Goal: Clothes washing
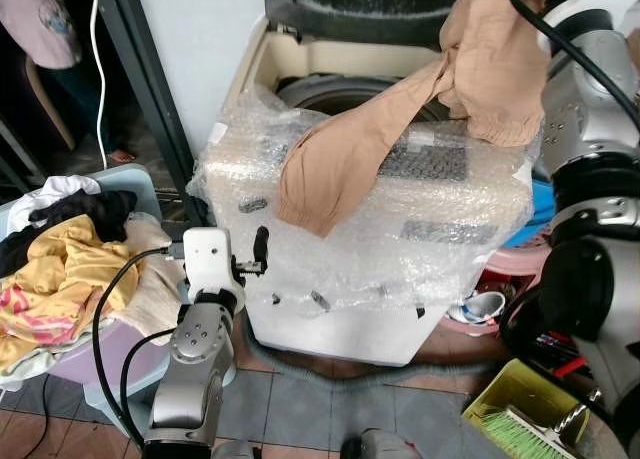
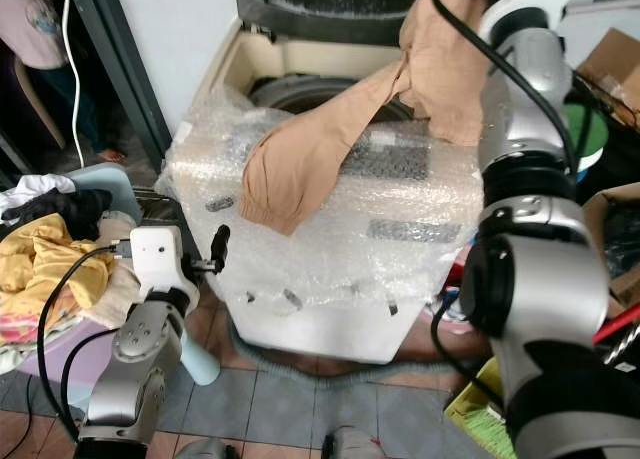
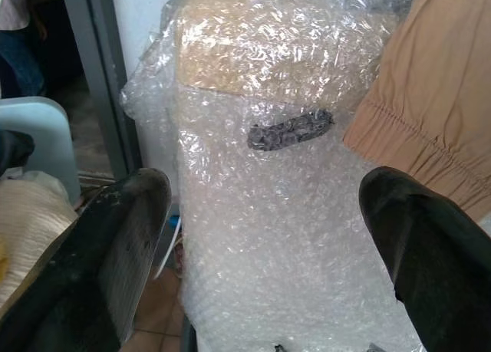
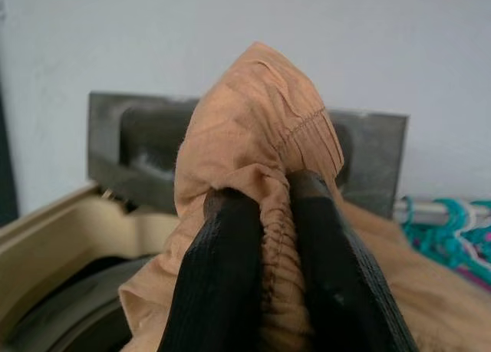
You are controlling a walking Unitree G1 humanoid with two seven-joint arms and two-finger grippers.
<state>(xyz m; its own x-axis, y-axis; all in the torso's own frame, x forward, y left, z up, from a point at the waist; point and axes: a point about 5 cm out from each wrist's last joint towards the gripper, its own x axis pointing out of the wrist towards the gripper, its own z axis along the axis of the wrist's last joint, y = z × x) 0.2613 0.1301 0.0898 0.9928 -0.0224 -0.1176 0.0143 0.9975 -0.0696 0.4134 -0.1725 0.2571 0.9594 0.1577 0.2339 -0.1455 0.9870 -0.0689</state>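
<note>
Left gripper (image 1: 259, 251) nearest, fingers spread, at washer (image 1: 400, 239) front-left corner, holding nothing. Right gripper (image 4: 265, 214) clenched on one tan garment (image 1: 400, 109), raised over open drum (image 1: 340, 89), leg draped across bubble-wrapped front. One basket (image 1: 120, 184) of clothes left of washer.

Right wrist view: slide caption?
Right gripper pinches tan garment above the washing machine.

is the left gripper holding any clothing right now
No, the left gripper is open with nothing between its fingers, facing the bubble-wrapped washing machine, while the right gripper is clamped on the tan garment.
</note>
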